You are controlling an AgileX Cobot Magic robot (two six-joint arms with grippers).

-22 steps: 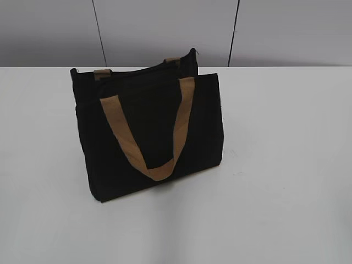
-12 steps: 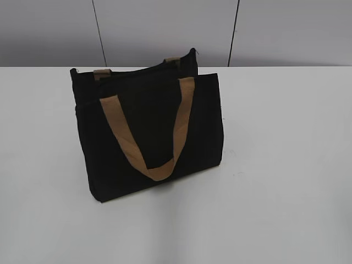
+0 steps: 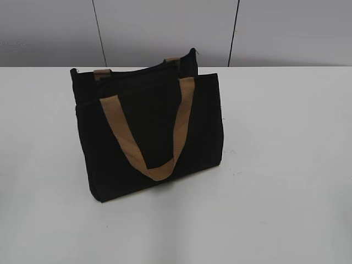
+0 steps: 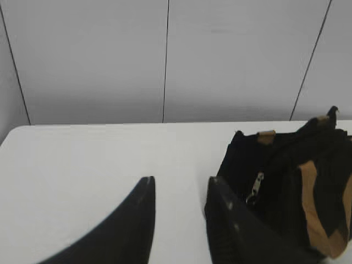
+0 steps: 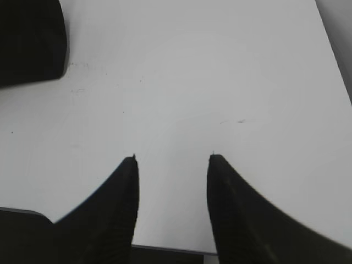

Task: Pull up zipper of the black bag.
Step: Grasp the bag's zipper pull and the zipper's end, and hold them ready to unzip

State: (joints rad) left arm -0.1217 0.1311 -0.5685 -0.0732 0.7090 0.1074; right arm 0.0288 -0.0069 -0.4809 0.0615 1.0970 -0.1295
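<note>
The black bag [image 3: 159, 137] stands upright on the white table, with a tan handle [image 3: 148, 143] hanging down its front. It also shows in the left wrist view [image 4: 275, 181] and as a corner in the right wrist view [image 5: 30, 41]. The zipper [image 4: 255, 187], a small silver slider with a ring pull, hangs on the bag's near end in the left wrist view. My left gripper [image 4: 180, 184] is open and empty, just left of the bag. My right gripper [image 5: 173, 158] is open and empty over bare table, apart from the bag. Neither gripper shows in the exterior view.
The white table [image 3: 286, 165] stretches around the bag. A grey panelled wall [image 3: 165, 27] stands behind it. The table's near edge [image 5: 165, 250] shows below my right gripper.
</note>
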